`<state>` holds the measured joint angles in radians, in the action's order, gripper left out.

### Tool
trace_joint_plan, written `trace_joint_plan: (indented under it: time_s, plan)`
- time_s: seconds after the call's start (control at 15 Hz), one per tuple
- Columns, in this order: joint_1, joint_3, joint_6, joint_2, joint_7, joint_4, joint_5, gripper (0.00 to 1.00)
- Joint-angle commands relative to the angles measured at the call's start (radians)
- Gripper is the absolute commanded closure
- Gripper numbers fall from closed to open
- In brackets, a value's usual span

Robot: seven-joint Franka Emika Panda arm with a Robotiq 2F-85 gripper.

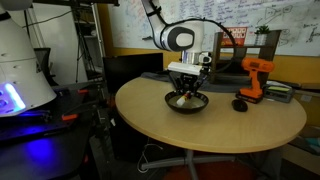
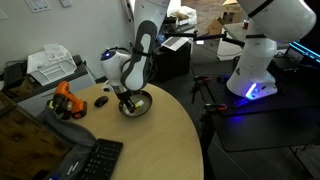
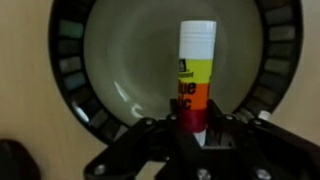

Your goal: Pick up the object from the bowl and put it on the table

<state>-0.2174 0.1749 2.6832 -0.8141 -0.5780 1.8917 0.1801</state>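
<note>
Black claw (image 3: 191, 130) clenched on a small white glue stick (image 3: 194, 55)
I see the stick, yellow-orange labelled, inside the shallow round dark grey bowl (image 3: 70, 70) on the round tan wood-look surface (image 1: 220, 125); possibly touching the bowl's floor.

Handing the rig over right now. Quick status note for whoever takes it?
Gripper: down in the bowl, jaws closely flanking the glue stick; it is clamped.
Things: glue stick is inside the bowl. The bowl sits on the table, beside the mouse and drill.
Done: gripper is positioned at the stick.
Left: lift out, set the stick on bare table.
</note>
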Motion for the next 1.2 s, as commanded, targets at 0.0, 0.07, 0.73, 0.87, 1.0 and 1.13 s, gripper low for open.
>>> trace_joint_plan:
  time_s: [0.0,0.07,0.73,0.87,1.0,1.13]
  plan:
    - [-0.034,0.063,-0.051,0.136,-0.054,0.104,-0.023,0.92]
    - [-0.018,0.060,-0.084,0.181,-0.026,0.130,-0.031,0.92]
    - [0.115,0.142,-0.065,0.222,-0.155,0.217,-0.083,0.92]
    - [0.142,0.136,-0.025,0.199,-0.200,0.219,-0.028,0.92]
    - [0.161,0.130,-0.003,0.170,-0.248,0.207,0.032,0.92]
    - [0.163,0.140,0.016,0.144,-0.312,0.198,0.076,0.92]
